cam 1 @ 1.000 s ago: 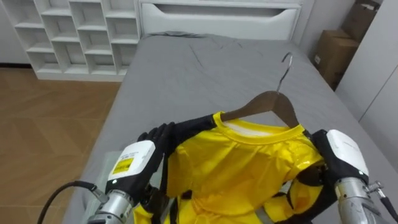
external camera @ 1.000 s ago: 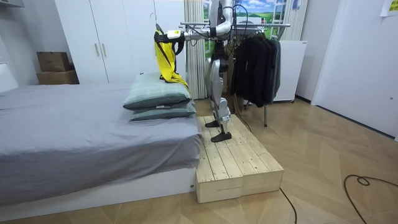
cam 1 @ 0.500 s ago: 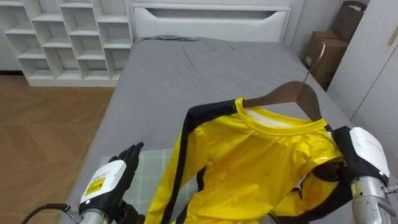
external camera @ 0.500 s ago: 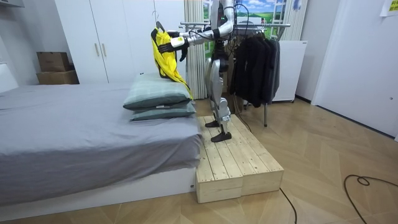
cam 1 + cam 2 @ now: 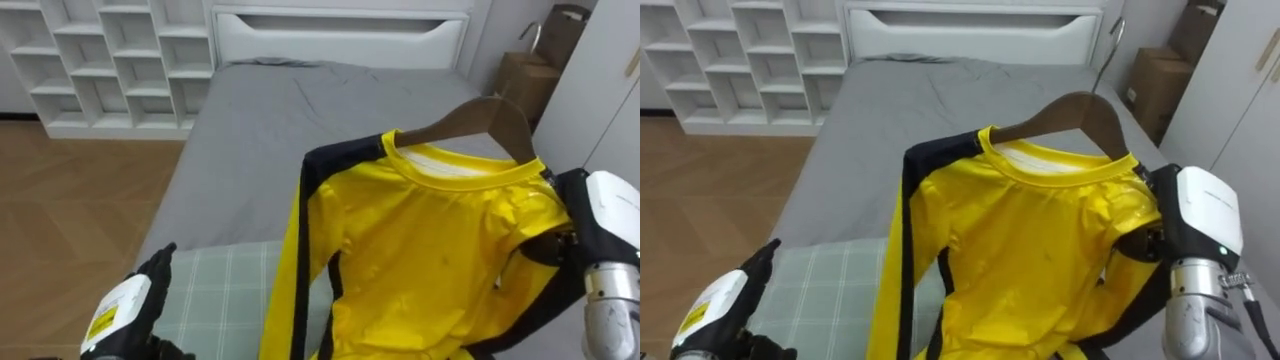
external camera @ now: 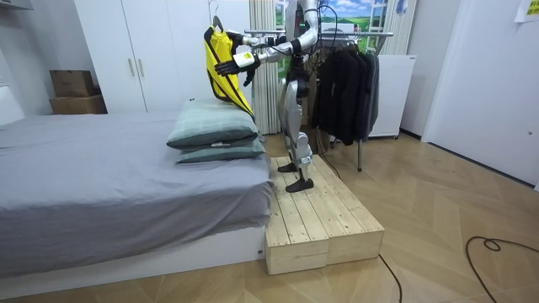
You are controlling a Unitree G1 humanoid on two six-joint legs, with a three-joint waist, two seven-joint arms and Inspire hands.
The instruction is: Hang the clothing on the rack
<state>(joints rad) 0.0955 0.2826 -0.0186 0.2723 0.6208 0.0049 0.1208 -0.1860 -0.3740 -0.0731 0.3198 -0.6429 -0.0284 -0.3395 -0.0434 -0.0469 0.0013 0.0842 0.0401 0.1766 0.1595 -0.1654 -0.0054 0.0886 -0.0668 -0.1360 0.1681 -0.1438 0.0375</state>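
Yellow shirt, black-trimmed, is up in the air on its wooden hanger above the grey bed, and the right hand is carrying it alone. Its dark fingers are curled into the shirt's right shoulder and pinch the cloth about where the hanger's arm ends. The left hand sits low at the lower left, well apart from the shirt. Its fingers are straight and close together and hold nothing, over a green checked pillow.

Here's the relation that matters. The hanger's long axis runs across the robot, left to right, and the metal hook rises from its middle, up and away toward the bed's head. The right hand is right at one end, so it is by far the nearer.

In the room view the robot stands on a wooden platform beside the bed, facing it. The clothes rack is behind its back, toward the room view's right. My read is that the hook has to be swung right round to reach that rail.

As for containers, the rack holds dark clothes. The white cube shelf shows nothing in its compartments. What's in the cardboard box can't be seen.
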